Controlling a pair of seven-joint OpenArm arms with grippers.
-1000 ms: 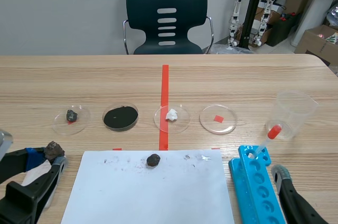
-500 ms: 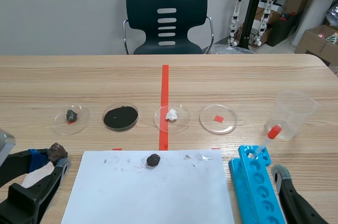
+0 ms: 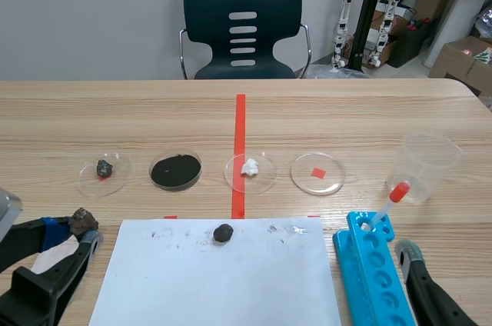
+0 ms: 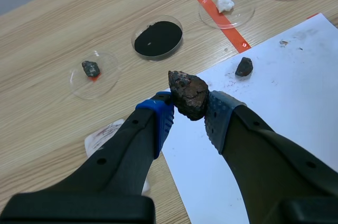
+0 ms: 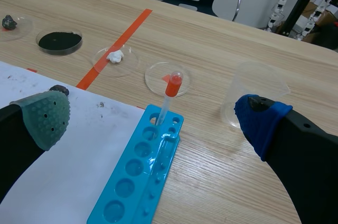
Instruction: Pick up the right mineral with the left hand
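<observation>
A rough brown-black mineral chunk [image 4: 188,93] is pressed between the pads of my left gripper [image 4: 187,115], held above the table at the paper's left edge; in the scene view this mineral [image 3: 81,221] shows at the tips of the left gripper [image 3: 74,234]. A smaller dark mineral [image 3: 223,233] lies on the white paper [image 3: 215,284] near its far edge, also visible as a dark mineral [image 4: 243,67] ahead of the left gripper. My right gripper [image 5: 153,115] stands open over the blue rack, nothing between its fingers.
Four petri dishes line the table: one with a small dark stone [image 3: 104,168], one with black powder [image 3: 175,170], one with a white lump [image 3: 250,167], one with a red square [image 3: 317,173]. A blue tube rack [image 3: 373,268] with a red-capped dropper [image 3: 388,203] and a clear beaker [image 3: 427,164] stand at right.
The left gripper with the mineral shifted slightly right and down between the oldest frame and half a second ago; since then nothing has visibly moved.
</observation>
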